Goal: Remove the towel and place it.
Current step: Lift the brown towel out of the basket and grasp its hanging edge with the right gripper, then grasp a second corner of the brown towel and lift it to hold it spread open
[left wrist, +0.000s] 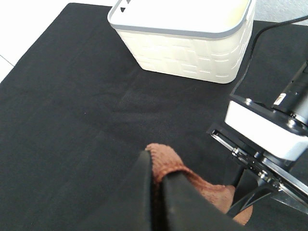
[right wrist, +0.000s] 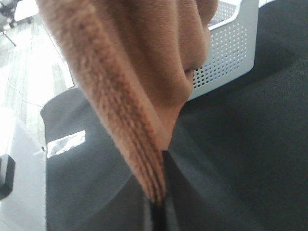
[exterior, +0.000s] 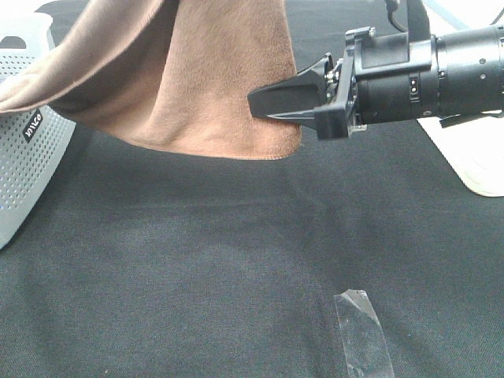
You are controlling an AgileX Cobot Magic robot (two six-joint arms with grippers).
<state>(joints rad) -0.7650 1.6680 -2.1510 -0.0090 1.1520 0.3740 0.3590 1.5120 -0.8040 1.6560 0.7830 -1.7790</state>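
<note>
The brown plush towel point(exterior: 197, 79) hangs above the black table cloth at the upper left, and its left part trails over a perforated basket. My right gripper point(exterior: 264, 104) reaches in from the right and is shut on the towel's right edge. The right wrist view shows that stitched edge of the towel point(right wrist: 130, 96) pinched between the fingertips of the right gripper point(right wrist: 156, 207). My left gripper point(left wrist: 156, 175) is shut on a bunched corner of the towel point(left wrist: 166, 163). It is out of frame in the exterior high view.
A grey perforated basket point(exterior: 24, 150) stands at the left edge, also seen as the perforated basket point(right wrist: 226, 48). A cream bin point(left wrist: 187, 43) sits at the table's other side, with a white edge point(exterior: 480, 165) showing far right. Clear tape point(exterior: 362, 331) lies on the cloth.
</note>
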